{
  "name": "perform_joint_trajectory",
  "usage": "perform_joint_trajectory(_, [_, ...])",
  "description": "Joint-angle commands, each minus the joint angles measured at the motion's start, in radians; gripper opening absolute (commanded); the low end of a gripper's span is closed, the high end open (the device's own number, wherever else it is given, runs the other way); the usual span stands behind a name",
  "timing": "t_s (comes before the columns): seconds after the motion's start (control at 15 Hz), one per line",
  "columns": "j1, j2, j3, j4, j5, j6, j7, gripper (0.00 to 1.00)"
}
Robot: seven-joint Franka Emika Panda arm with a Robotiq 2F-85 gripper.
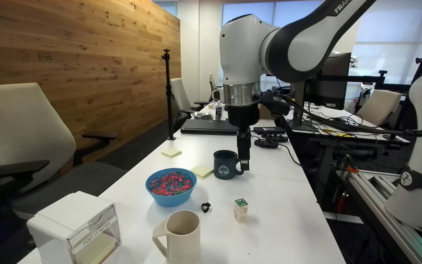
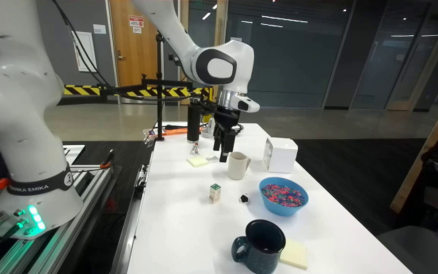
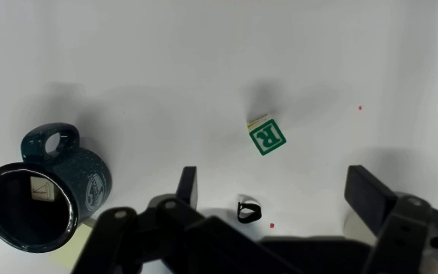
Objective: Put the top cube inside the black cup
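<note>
Green R face up — top cube [image 3: 267,137] sits on the lower cube [image 1: 240,217] out on the white table [image 1: 280,220], well apart from the black cup [image 3: 88,171]. Cup upright, a pale cube [image 3: 42,189] with a boat drawing visible inside it. Gripper [image 3: 276,185] wide — fingers well apart, above the table. Cream mug [image 1: 185,240] and blue bowl [image 1: 171,200] also on the table, black loop [image 2: 244,198] between bowl and cubes.

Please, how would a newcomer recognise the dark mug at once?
On the white table, find the blue bowl. Near it, beside a yellow notepad, stands the dark mug; unlike the cream mug, it is squat, speckled and bears a pale logo.
</note>
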Motion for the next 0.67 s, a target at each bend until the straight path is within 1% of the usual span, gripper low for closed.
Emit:
perform_joint_trajectory(0.0, [0.006,-0.004,-0.004,-0.039,-0.017,0.08,-0.031,1.0])
perform_joint_trajectory(0.33, [0.004,0.019,-0.006,-0.108,-0.02,0.23,-0.088,1.0])
perform_joint_trajectory(0.6, [0.005,0.036,-0.007,-0.143,-0.015,0.286,-0.115,1.0])
